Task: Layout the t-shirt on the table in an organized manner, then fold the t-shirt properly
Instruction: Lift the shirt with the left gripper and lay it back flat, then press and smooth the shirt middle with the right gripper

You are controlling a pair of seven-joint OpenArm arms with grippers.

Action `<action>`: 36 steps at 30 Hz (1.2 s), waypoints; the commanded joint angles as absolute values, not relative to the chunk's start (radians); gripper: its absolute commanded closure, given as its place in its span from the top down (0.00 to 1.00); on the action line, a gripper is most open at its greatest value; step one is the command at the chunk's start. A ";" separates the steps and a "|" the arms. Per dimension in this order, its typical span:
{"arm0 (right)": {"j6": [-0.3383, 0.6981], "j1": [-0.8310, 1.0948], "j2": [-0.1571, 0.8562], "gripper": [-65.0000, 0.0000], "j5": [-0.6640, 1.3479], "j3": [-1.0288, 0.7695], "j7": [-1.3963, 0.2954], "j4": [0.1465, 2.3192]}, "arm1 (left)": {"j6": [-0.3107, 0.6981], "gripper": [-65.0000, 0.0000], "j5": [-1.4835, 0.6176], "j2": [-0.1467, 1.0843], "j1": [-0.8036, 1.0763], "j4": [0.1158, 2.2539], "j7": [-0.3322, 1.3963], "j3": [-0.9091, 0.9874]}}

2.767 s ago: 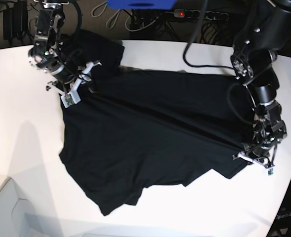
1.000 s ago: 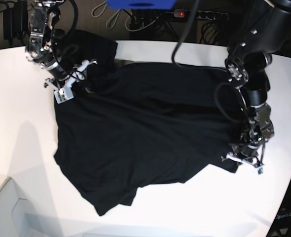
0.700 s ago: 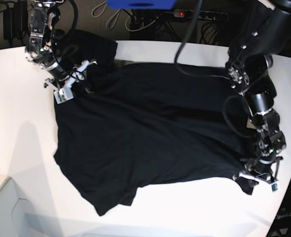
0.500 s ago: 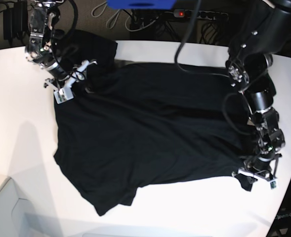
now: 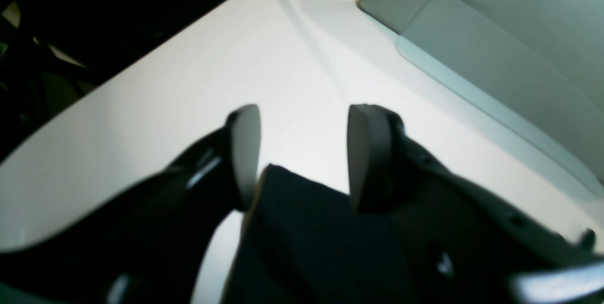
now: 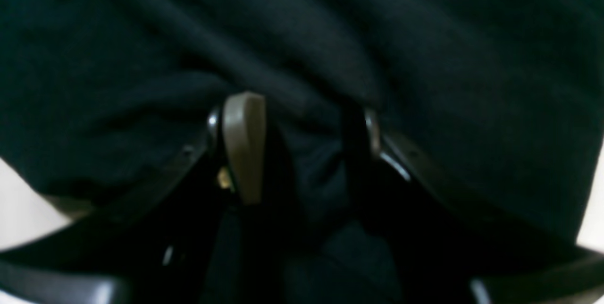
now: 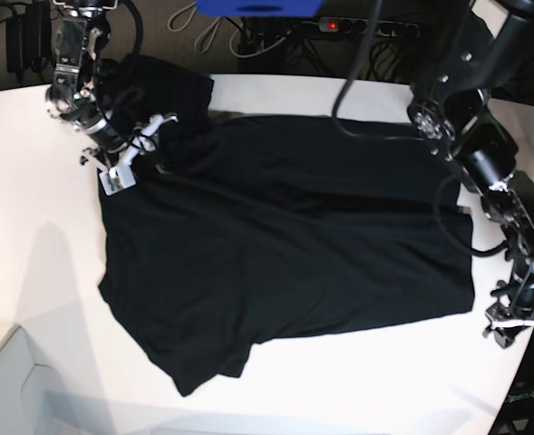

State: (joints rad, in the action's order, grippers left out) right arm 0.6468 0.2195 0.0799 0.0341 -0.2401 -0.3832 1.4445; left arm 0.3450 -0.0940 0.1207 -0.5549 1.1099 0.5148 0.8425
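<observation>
The left end effector (image 7: 513,324) was found opened, the t-shirt (image 7: 285,254) corner released just behind its fingers and spread on the worktop (image 7: 40,254). The right end effector (image 6: 295,148) remained part-open around bunched cloth. Layout was judged advanced.

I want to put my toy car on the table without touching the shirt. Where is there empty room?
The table is bare on the base view's left, between its curved edge and the t-shirt, and along the near edge below the shirt's hem. The middle is all shirt. The far left corner is crowded by the right gripper, the near right edge by the left gripper.
</observation>
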 commanded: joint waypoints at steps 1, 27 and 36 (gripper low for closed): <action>0.587 0.251 0.087 0.38 -0.130 -0.243 -0.624 1.434 | 0.358 0.44 -0.139 0.122 -0.549 1.187 0.545 0.837; 0.587 0.251 0.007 0.38 -0.128 -0.245 -0.624 1.750 | 0.361 0.20 -0.325 -0.091 0.225 1.690 0.848 0.766; 0.587 0.223 0.001 0.39 -0.128 -0.245 -0.630 1.814 | 0.361 0.20 -0.329 -0.031 0.300 1.771 0.855 0.768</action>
State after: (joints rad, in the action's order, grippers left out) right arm 0.5873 0.2317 -0.0006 -0.1345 -0.2440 -0.6445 1.7954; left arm 0.3595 -0.3141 -0.0410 0.3084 1.7473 0.8772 0.7692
